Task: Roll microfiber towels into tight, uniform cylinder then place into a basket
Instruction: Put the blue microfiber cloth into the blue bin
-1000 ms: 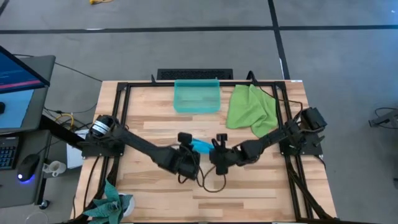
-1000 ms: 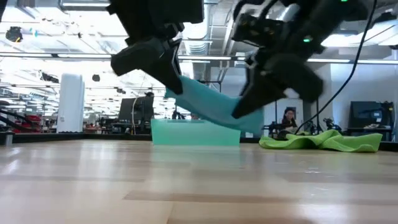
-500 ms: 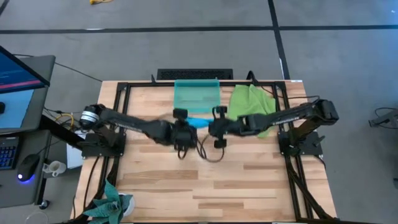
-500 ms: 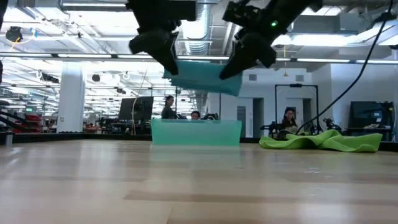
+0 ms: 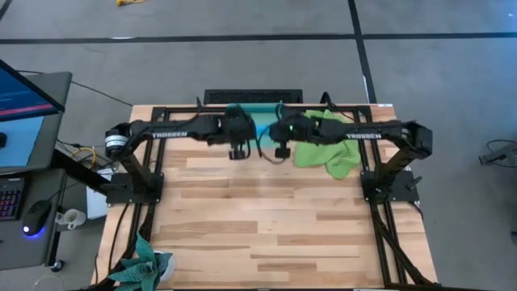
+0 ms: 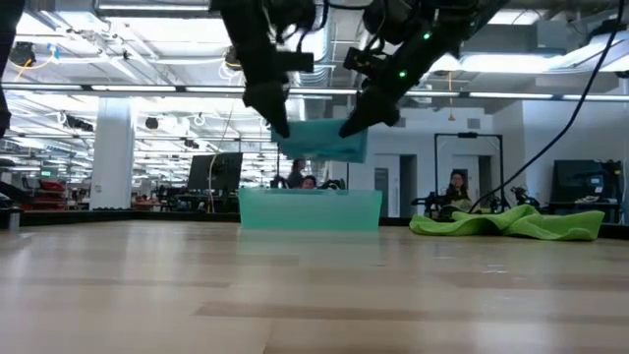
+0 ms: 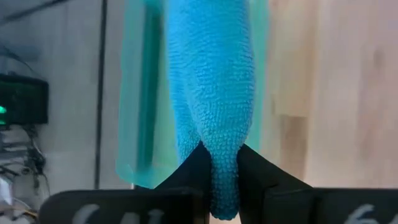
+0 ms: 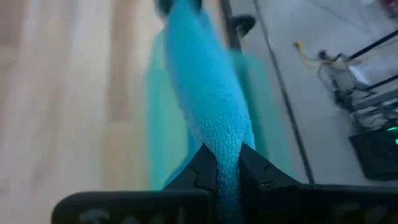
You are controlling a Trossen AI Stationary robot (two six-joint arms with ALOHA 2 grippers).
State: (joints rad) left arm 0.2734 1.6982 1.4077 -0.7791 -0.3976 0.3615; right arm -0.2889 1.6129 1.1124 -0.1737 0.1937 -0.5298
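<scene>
Over the last second both arms have carried the rolled blue towel (image 6: pixel 319 141) from the middle of the desk (image 5: pixel 266 218) toward its far edge, and they have also lifted it. 1 second ago it sagged low between the 2 grippers, in front of the basket; half a second ago it hung level near the basket's near wall. It hangs above the basket (image 6: pixel 310 208) in the low view, clear of the rim.

The left gripper (image 7: pixel 219 177) is pinched closed on one end of the roll, and the right gripper (image 8: pixel 222 171) is clamped the same way on the other end. Each wrist view shows the cloth squeezed thin between the 2 dark fingers. The roll stretches between them, roughly level.

The green towel (image 5: pixel 327 145) lies loose and unrolled on the desk just beside the basket, on the right arm's side, where it lay in the earlier frames.

From above, the basket is partly covered by the 2 arms and the roll; its far edge shows beyond the arms, and some teal shows between the grippers. The right arm also crosses over part of the green towel. In the right wrist view the basket under the roll is a blur of teal, but in the left one its side wall and floor can be made out.
</scene>
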